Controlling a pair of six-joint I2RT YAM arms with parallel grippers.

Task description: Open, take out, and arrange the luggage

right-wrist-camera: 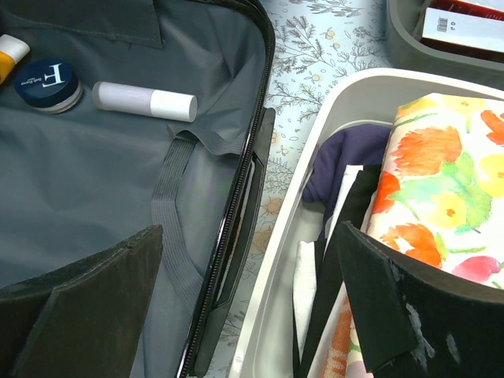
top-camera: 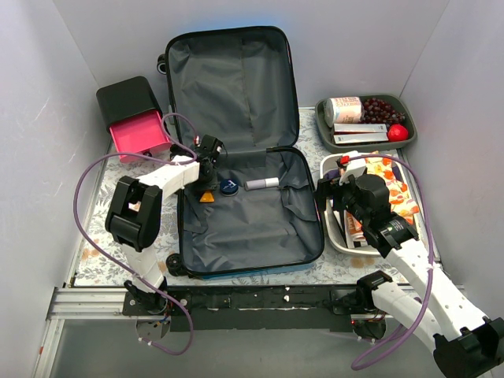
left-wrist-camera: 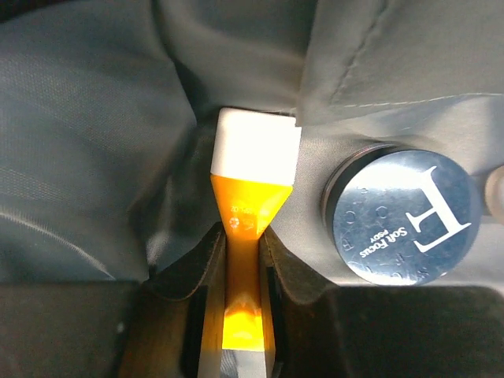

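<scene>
The luggage point(top-camera: 236, 79) lies open on the table, grey lining showing in both halves. In its near half lie an orange tube with a white cap point(top-camera: 206, 197), a round blue jar point(top-camera: 228, 186) and a white cylinder point(top-camera: 262, 183). My left gripper point(top-camera: 209, 169) is shut on the middle of the orange tube point(left-wrist-camera: 244, 236), with the jar point(left-wrist-camera: 405, 216) just to its right. My right gripper point(top-camera: 335, 189) is open and empty, over the gap between the luggage rim point(right-wrist-camera: 236, 213) and the white bin point(right-wrist-camera: 315, 157).
A white bin point(top-camera: 331, 228) at the right holds folded cloths and a floral item point(right-wrist-camera: 441, 173). A grey tray point(top-camera: 323, 126) at the back right holds a can, boxes, grapes and a red ball. A black box with a pink drawer point(top-camera: 138, 134) stands at the back left.
</scene>
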